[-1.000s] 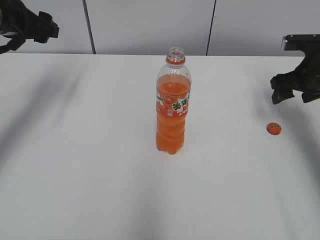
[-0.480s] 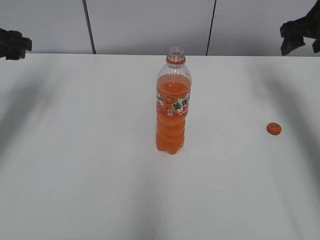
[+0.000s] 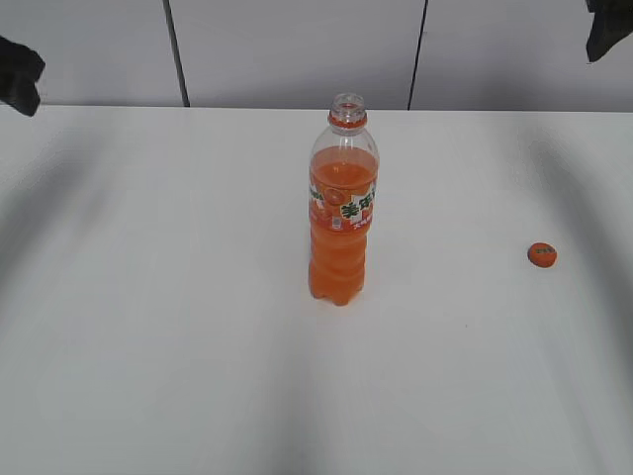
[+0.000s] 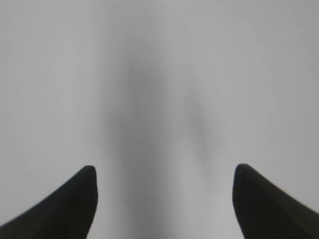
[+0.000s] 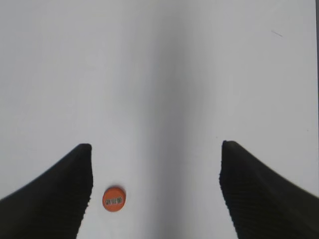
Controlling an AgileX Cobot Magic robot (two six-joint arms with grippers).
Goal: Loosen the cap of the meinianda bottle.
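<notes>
The meinianda bottle (image 3: 341, 213) stands upright in the middle of the white table, orange liquid inside, its mouth open with no cap on it. The small orange cap (image 3: 541, 254) lies flat on the table far to the right of the bottle; it also shows in the right wrist view (image 5: 114, 198). My right gripper (image 5: 156, 149) is open and empty, high above the cap; only a dark tip (image 3: 605, 30) shows at the top right of the exterior view. My left gripper (image 4: 164, 172) is open and empty over bare table; its tip (image 3: 18, 74) shows at the far left edge.
The white table (image 3: 178, 327) ends at a pale panelled wall (image 3: 297, 49) behind the bottle. Soft arm shadows lie on the table at both sides.
The right arm has pulled up, away from the table; the left has moved aside and slightly down. The right gripper rose from just above the cap to the top corner. The bottle and cap have not moved.
</notes>
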